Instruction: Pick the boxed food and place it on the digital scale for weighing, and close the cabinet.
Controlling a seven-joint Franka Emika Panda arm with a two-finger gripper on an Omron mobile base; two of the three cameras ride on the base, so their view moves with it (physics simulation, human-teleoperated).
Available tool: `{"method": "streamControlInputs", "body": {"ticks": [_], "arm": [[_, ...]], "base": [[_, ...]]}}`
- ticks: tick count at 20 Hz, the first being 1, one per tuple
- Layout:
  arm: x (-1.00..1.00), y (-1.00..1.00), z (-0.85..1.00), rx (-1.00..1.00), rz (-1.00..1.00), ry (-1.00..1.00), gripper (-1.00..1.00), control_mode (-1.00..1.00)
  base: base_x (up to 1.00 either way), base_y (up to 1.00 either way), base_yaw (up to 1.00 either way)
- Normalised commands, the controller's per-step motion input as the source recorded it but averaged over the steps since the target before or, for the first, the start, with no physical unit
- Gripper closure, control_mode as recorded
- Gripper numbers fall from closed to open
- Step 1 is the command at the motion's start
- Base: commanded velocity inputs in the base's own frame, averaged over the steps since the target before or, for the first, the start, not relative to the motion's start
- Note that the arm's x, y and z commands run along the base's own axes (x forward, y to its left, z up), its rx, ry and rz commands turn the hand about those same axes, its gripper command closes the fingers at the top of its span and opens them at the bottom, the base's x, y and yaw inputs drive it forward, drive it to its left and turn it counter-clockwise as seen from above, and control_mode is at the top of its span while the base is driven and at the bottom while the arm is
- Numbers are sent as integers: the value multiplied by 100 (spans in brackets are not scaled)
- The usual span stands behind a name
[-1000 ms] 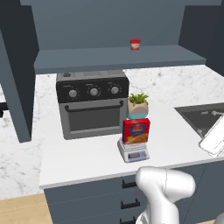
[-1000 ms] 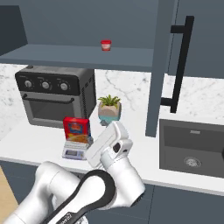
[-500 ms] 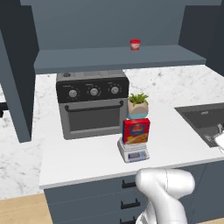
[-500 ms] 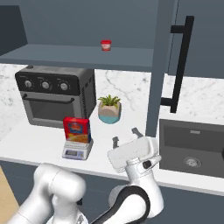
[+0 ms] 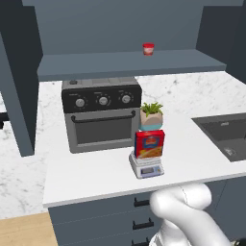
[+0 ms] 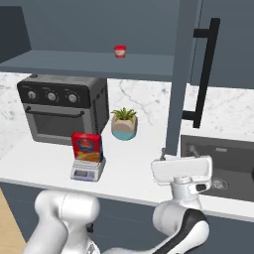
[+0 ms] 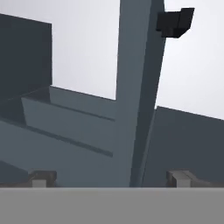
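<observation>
Gripper [image 7: 111,177] open and empty, facing the open cabinet door [image 6: 181,74] edge just ahead, boxed food [image 6: 87,147] standing on the scale [image 6: 87,170] on the worktop [image 6: 134,168], well to its left.

Soft, even light falls from above with no glare, the oven [image 5: 102,114] and plant pot [image 6: 124,125] laying only faint shadows on the pale table [image 5: 192,153], while everything looks slightly soft and coarse, edges undistorted.
</observation>
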Motion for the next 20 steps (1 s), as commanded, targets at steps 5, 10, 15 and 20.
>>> {"method": "streamControlInputs", "body": {"ticks": [5, 10, 15, 20], "arm": [[14, -75, 36, 11, 0, 19, -100, -100], [0, -69, 32, 1, 0, 30, -100, -100], [0, -2, 87, -5, 0, 5, -100, -100], [-21, 35, 94, -16, 2, -4, -100, -100]], "base": [[0, 0, 0], [0, 0, 0], [0, 0, 0], [0, 0, 0]]}}
